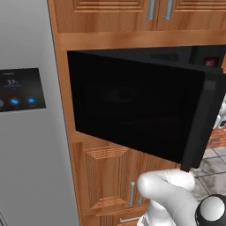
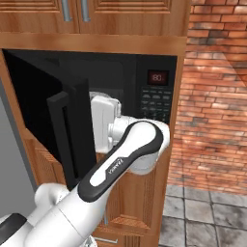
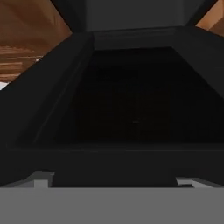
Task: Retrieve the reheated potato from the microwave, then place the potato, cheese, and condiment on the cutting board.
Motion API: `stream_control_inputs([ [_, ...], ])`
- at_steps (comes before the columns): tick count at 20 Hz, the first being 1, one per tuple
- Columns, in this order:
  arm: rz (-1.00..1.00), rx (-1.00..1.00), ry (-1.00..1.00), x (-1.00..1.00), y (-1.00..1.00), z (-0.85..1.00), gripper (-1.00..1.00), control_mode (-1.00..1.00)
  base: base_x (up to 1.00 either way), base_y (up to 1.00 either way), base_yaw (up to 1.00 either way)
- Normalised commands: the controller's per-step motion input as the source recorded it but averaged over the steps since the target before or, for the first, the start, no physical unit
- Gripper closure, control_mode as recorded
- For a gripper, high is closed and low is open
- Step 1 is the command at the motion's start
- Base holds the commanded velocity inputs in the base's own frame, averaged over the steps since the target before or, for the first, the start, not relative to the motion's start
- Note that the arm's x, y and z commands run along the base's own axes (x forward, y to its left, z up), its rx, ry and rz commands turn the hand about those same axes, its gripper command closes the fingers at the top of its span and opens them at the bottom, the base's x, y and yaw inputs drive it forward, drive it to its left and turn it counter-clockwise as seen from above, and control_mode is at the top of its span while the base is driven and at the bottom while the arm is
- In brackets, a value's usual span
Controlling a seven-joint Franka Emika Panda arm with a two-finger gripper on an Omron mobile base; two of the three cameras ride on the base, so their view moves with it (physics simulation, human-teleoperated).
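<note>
Nearest first:
Arm: white arm point(image 2: 120, 164) rises from the lower left of the right base view, elbow bent, forearm reaching forward and up; its wrist and hand pass the door's edge into the microwave's mouth. The left base view shows its white lower joints point(image 1: 170, 194) below the door.
Gripper: visible at the microwave's mouth in the right base view; the hand view shows no clear fingertips. Jaws stand wide apart, and I see nothing between them.
Door: one, microwave door point(image 1: 132, 106), black with dark glass, swung open toward the left, standing out from the cabinet face.
Microwave: one, microwave point(image 2: 154, 96), black, built into wood cabinets; keypad panel point(image 2: 155, 103) with red display point(image 2: 157, 77) at its right.
Cavity: microwave interior point(image 3: 131, 109) is dark throughout; contents too dark to make out, so I cannot tell where the potato sits.
Cabinets: wooden cabinet doors point(image 2: 130, 9) above, two metal handles there; wooden fronts below.
Fridge: one, grey refrigerator point(image 1: 26, 154) left of the microwave, with a small blue-lit screen point(image 1: 20, 88).
Wall: red brick wall point(image 2: 217, 96) at far right; grey tiled floor point(image 2: 207, 217) beneath.
</note>
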Motion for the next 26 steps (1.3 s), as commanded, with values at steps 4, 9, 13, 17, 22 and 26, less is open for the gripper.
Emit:
stream_control_inputs([
  [4, 0.09, 0.00, -0.03, -0.70, 0.70, 0.28, -1.00, -1.00, 0.00, 0.00, 0.00],
  [9, 0.06, 0.00, -0.04, -0.75, 0.90, 0.23, -1.00, -1.00, 0.00, 0.00, 0.00],
  [13, 0.02, 0.00, -0.04, -0.66, 1.00, 0.17, -1.00, -1.00, 0.00, 0.00, 0.00],
  [17, 0.00, 0.00, -0.05, -0.62, 1.00, 0.14, -1.00, -1.00, 0.00, 0.00, 0.00],
  [22, 0.00, 0.00, -0.06, -0.51, 1.00, 0.13, -1.00, -1.00, 0.00, 0.00, 0.00],
  [26, 0.00, 0.00, -0.08, -0.39, 1.00, 0.15, -1.00, -1.00, 0.00, 0.00, 0.00],
])
